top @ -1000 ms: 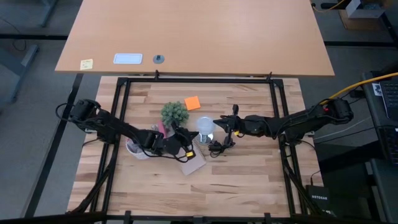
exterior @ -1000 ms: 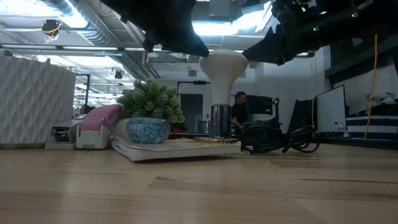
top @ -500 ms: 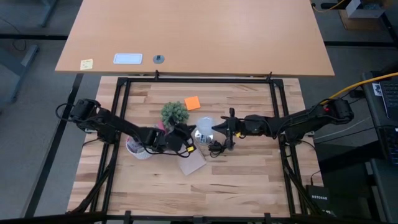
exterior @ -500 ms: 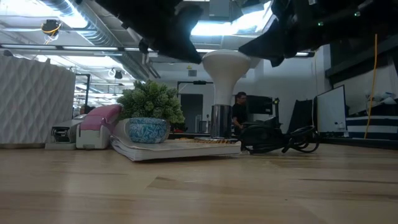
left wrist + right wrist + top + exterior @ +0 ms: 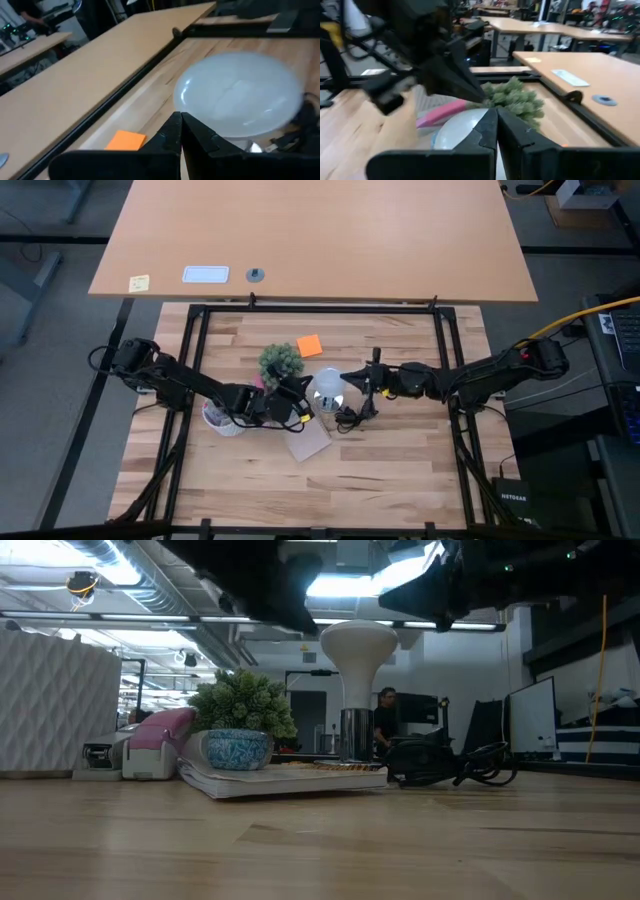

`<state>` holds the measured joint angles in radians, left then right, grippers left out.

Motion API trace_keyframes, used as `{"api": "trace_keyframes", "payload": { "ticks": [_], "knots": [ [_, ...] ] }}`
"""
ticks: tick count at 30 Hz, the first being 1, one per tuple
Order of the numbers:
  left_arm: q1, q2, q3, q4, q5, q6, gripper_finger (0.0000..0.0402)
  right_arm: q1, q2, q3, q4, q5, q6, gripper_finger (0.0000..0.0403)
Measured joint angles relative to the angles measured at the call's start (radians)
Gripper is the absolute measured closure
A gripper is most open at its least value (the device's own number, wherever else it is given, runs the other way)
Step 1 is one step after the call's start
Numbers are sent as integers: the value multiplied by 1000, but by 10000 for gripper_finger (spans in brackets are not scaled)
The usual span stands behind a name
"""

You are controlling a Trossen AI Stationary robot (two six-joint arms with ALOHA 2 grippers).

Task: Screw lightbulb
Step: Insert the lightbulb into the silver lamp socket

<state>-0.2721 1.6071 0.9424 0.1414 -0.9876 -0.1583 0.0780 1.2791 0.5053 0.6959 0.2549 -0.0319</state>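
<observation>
The lightbulb (image 5: 358, 648) stands upright, frosted globe on top, with its neck down in a shiny silver socket (image 5: 354, 736). The socket rests on the table beside a flat notebook (image 5: 290, 778). From above, the globe (image 5: 328, 385) shows at the table's middle. My left gripper (image 5: 306, 404) is shut and stands close to the globe's left side, tip just short of it (image 5: 181, 120). My right gripper (image 5: 347, 380) is also shut. It points level from the table's right, just over the globe's right shoulder (image 5: 496, 112). In the low view a thin gap shows between each tip and the globe.
A small green plant (image 5: 281, 361) in a blue-patterned pot (image 5: 238, 748) stands left of the bulb. An orange note (image 5: 310, 345) lies behind it. A pink-topped device (image 5: 158, 743) and a white cup (image 5: 215, 418) sit at the left. The socket's black cord (image 5: 450, 765) coils to the bulb's right.
Both shut grippers have come away from the globe's shoulders. The left tip has moved toward the table's far side, turning as it went. The right tip has tipped upward, from beside the globe to just above it. The bulb has stayed upright in the socket.
</observation>
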Motion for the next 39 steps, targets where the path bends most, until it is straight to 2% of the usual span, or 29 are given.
{"api": "trace_keyframes", "payload": {
  "ticks": [5, 11, 13, 21, 26, 39],
  "knots": [
    [-57, -36, 0, 19, 18, -1, 401, 0, -35, 0, -36, 52, -39, 391],
    [-95, -30, 0, 94, 186, -25, 402, 0, -46, 0, -126, 102, -53, 391],
    [-93, -16, 0, 99, 212, -40, 401, 0, -45, 0, -147, 102, -52, 391],
    [-52, 33, 1, 109, 224, -60, 401, 0, -45, 0, -163, 93, -43, 391],
    [-35, 33, 1, 110, 223, -51, 401, 0, -45, 0, -188, 44, 3, 391],
    [-23, 33, 1, 101, 215, -39, 401, 0, -38, 1, -224, 9, 72, 391]
  ]
}}
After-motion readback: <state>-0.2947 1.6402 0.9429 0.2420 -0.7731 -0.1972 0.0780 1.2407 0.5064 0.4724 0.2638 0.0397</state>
